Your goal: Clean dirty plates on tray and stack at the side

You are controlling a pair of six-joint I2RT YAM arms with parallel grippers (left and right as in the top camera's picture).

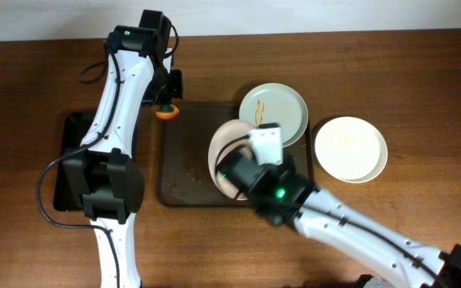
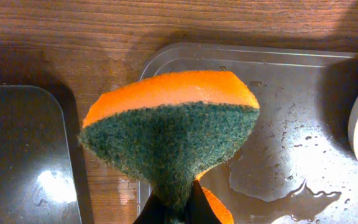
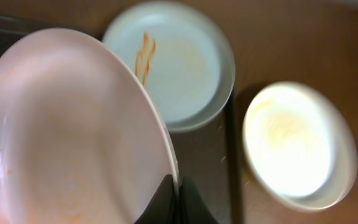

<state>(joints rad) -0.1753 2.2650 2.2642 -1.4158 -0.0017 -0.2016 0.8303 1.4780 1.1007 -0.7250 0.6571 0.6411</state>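
**A:** Where is the plate being handled, and what does it look like?

**B:** A pale pink plate [image 3: 67, 137] is tipped up on edge over the right half of a dark tray [image 1: 186, 176]. The right gripper [image 3: 178, 199] has its fingers pinched narrowly on the plate's rim. The plate's face shows faint orange smears near its left edge.

**A:** Are there other plates?

**B:** Two. A pale green plate [image 1: 274, 112] lies flat at the tray's far right corner, its rim reaching past the tray's edge. It has an orange streak left of its middle. A cream plate [image 1: 350, 150] sits on the wooden table [image 1: 374, 64] just to the right of the tray, apart from the green one.

**A:** What is the other arm holding?

**B:** The left gripper [image 2: 178, 211] is clamped on a sponge [image 2: 173, 130], orange with a dark green scouring face. It hangs over the tray's far left corner, well apart from the pink plate.

**A:** Anything else nearby, or in the way?

**B:** A puddle of water [image 2: 272, 186] glistens on the tray floor. A second black tray [image 1: 70, 152] lies left of the first, partly under the left arm. From overhead, the right arm covers the pink plate's right side and the green plate's near rim. In the right wrist view, the raised pink plate hides the green plate's left edge.
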